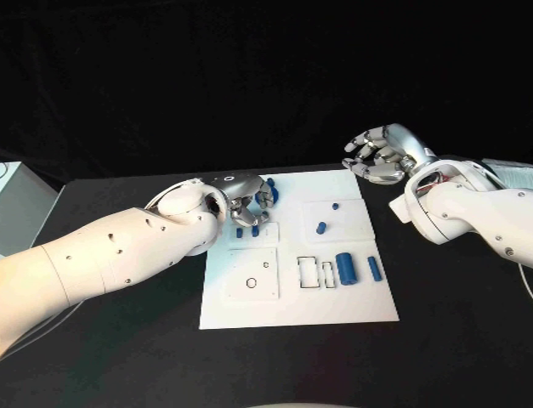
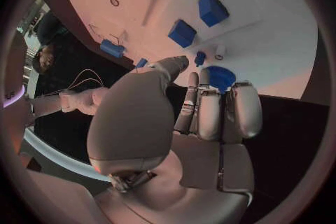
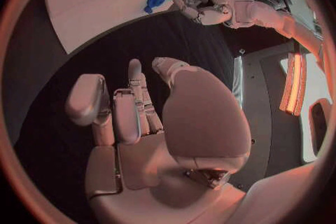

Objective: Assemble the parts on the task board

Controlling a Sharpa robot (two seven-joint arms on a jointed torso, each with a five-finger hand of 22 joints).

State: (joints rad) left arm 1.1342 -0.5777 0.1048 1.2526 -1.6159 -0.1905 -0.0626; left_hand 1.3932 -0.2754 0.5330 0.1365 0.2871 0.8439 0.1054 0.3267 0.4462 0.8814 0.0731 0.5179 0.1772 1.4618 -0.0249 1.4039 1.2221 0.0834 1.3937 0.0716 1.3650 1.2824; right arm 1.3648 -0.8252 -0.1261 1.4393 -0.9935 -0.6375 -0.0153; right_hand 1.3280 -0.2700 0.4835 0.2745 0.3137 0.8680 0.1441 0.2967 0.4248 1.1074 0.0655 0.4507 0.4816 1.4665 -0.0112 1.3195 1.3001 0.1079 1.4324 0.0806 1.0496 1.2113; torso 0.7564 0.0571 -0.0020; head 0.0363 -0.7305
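Board (image 1: 340, 293) lies white in the middle of the black table (image 1: 462, 340). Left hand (image 1: 252, 201) hangs over the board's far left corner, fingers curled down toward the blue parts there. In the left wrist view the fingers (image 2: 210, 115) lie close together, pointing at the board, with a blue part (image 2: 220, 77) right at their tips — touching or pinched, cannot tell. Two square blue blocks (image 2: 198, 19) sit just beyond, near a small blue peg (image 2: 200, 58).

Right hand (image 1: 382, 153) is off the board, above the table near the board's far right corner, fingers curled in and nothing seen in it. Right wrist view shows its fingers (image 3: 129, 112) side by side over bare table, well apart from the board's edge.

On the board: a small blue peg (image 1: 321, 227) in the far right square, a big blue cylinder (image 1: 346, 269) and a thinner one (image 1: 373, 267) near the right side — both lying flat, just beside each other. Two blue pieces (image 1: 246, 230) lie under the left hand.
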